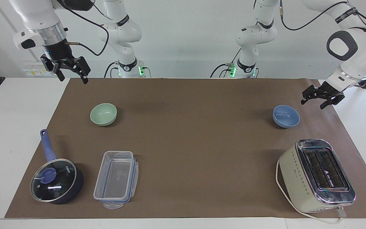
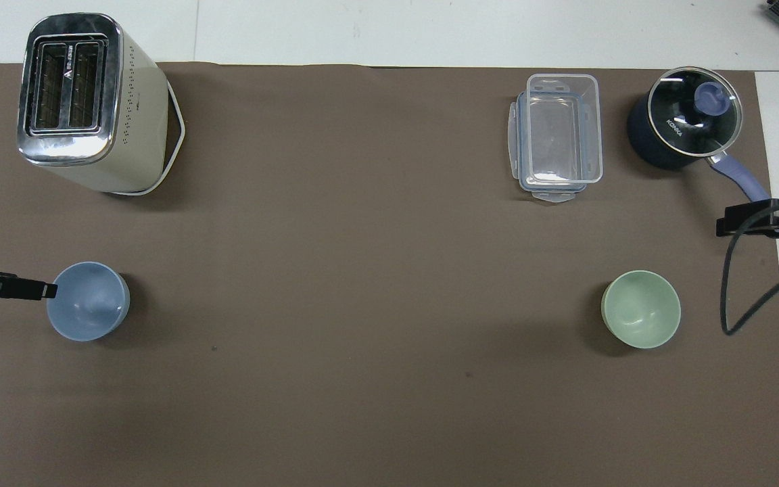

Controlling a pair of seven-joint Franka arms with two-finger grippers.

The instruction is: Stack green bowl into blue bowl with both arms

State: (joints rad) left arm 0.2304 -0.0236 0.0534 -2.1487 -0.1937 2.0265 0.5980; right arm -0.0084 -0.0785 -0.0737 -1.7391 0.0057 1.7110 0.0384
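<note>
Though near blue bowl (image 1: 286, 116), left hand (image 1: 318, 100) apart.

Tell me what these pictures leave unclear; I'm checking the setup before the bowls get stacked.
- Left end effector: in the overhead view only a black tip shows; the picture's edge cuts off the rest.
- Right end effector: the overhead view's edge cuts it off, with a cable across it.
- Pot: its contents are unclear in both views, the glass lid's glare hiding them.
- Toaster: its slots are too dark to tell whether anything is inside.
</note>
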